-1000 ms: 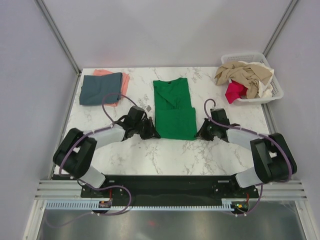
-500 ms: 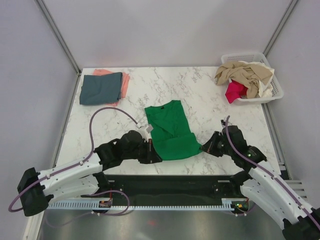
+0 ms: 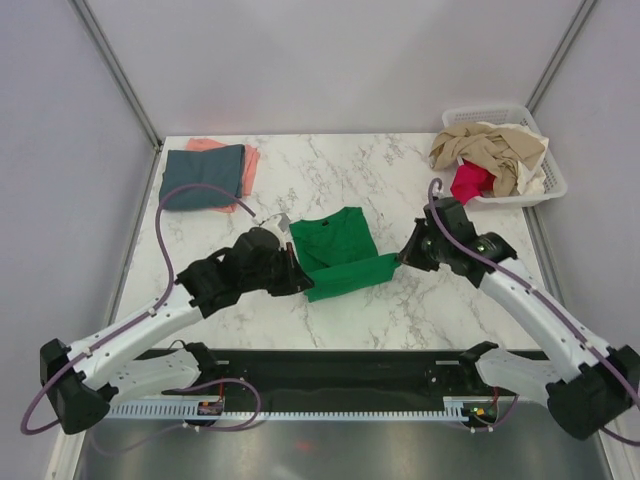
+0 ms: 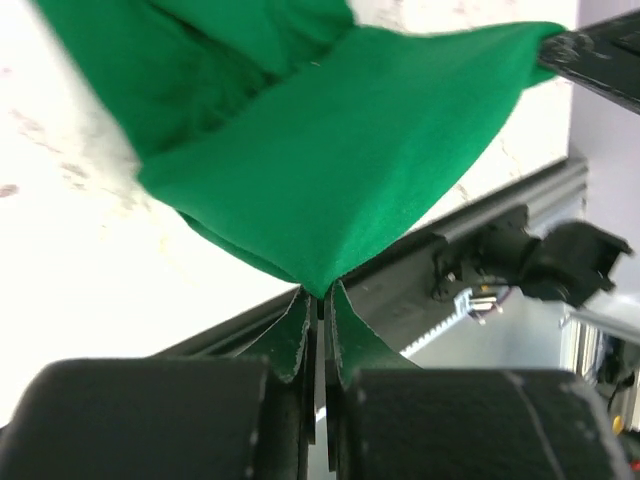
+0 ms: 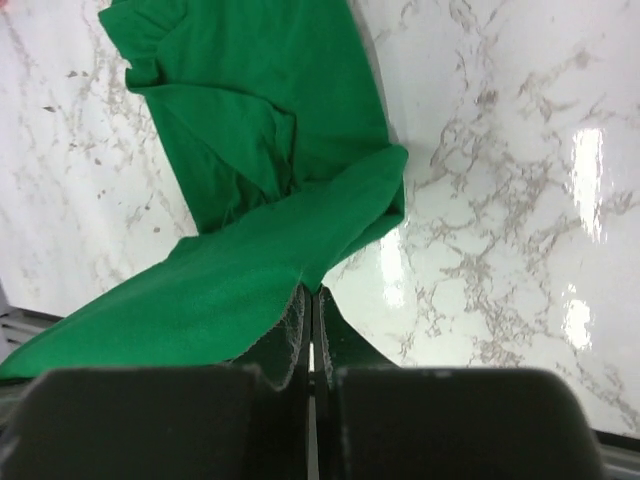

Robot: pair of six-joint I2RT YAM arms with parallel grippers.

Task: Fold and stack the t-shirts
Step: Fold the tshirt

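- The table (image 3: 420,180) is a white marble-patterned slab with grey veins, glossy enough to throw back bright light patches in the right wrist view.
- Plain pale grey walls (image 3: 330,60) close it in on three sides.
- A black base plate (image 3: 340,370) runs along the 6 o'clock edge.
- The green t-shirt (image 3: 340,255) lies near the table's centre. It is bright, soft, matte cloth, part folded, with its near hem lifted off the marble and stretched between the two arms.
- The left gripper (image 3: 300,282) is pinched tight on the hem's corner at 8 o'clock of the shirt.
- The right gripper (image 3: 405,258) is clamped on the opposite corner, at 3 o'clock.
- At 10 o'clock a folded slate blue-grey tee (image 3: 205,175) rests on a salmon pink tee (image 3: 251,160).
- At 2 o'clock a white slatted plastic basket (image 3: 553,180) holds a crumpled beige tee (image 3: 490,150) and a magenta-red tee (image 3: 470,183).
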